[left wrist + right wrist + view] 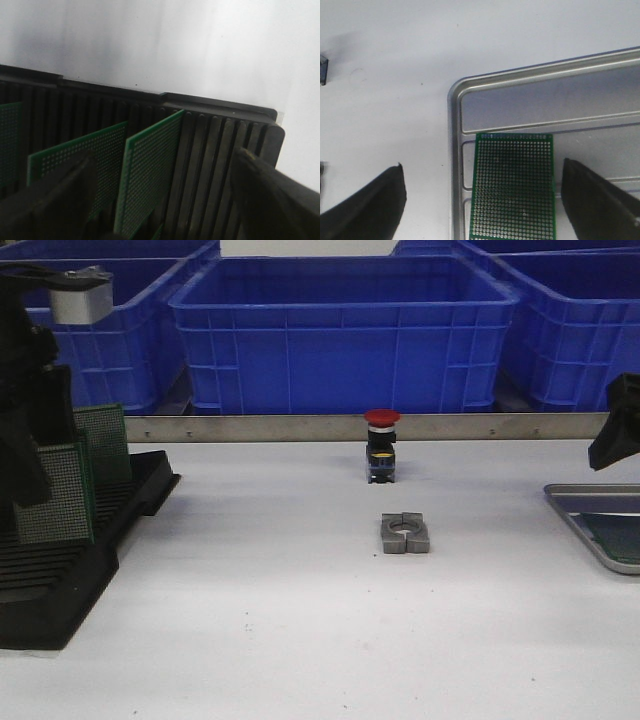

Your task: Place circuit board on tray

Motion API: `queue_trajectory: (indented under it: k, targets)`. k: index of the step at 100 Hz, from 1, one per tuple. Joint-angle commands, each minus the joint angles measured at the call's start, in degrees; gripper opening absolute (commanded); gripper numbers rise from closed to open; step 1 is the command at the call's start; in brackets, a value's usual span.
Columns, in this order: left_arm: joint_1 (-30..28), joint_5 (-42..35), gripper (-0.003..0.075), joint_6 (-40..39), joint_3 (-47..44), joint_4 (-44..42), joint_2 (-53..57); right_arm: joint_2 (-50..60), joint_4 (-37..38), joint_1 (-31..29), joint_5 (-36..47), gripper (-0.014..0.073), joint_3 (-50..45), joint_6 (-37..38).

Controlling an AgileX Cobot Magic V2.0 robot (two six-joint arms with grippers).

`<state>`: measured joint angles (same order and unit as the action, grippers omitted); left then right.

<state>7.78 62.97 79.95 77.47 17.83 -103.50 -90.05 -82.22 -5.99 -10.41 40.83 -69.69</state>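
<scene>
A black slotted rack (70, 560) at the left holds several green circuit boards standing upright (55, 495). In the left wrist view my left gripper (165, 155) is open, its fingers (55, 200) wide either side of the nearest standing board (150, 175) without touching it. The grey ribbed tray (590, 502) lies at the right edge. One green circuit board (514, 185) lies flat on the tray (455, 150). My right gripper (482, 163) is open and empty, hovering above that board.
A red mushroom push button (381, 445) stands mid-table at the back. A grey metal clamp block (404, 533) lies in front of it. Big blue crates (340, 330) stand behind a metal rail (250, 428).
</scene>
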Motion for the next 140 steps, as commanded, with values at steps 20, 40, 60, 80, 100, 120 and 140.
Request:
queue_trajectory:
  k: [20, 40, 60, 80, 100, 120, 140]
  targets:
    - [-0.1, 3.3, 0.0148, -0.3, 1.4, 0.6, 1.3, 2.2, -0.6, -0.4, -1.6, 0.0645, 1.2, -0.3]
    - [-0.1, 6.8, -0.0020, -0.3, 3.9, -0.3, 1.9, 2.2, -0.6, -0.4, -2.3, 0.0645, 1.2, -0.3]
    - [0.8, 10.7, -0.0020, -4.9, 9.7, 2.5, 4.3, 2.9, -0.4, -0.4, -8.3, 0.0645, 1.2, -1.1]
    - [3.2, 10.7, -0.0020, -4.9, 11.0, 10.3, 6.4, 3.1, -0.4, -0.3, -22.6, 0.0645, 4.1, -9.8]
    - [6.9, 10.7, -0.0020, -4.9, 11.0, 20.2, 6.4, 3.1, -0.4, 3.1, -38.0, 0.0645, 7.4, -26.4]
    - [10.5, 10.7, -0.0020, -4.9, 11.0, 25.4, 6.2, 2.9, -0.1, 10.5, -43.3, 0.0645, 7.5, -40.5]
    - [13.7, 10.7, -0.0020, -4.9, 11.0, 30.3, 6.2, 2.9, -0.3, 17.6, -43.7, 0.0645, 7.5, -46.3]
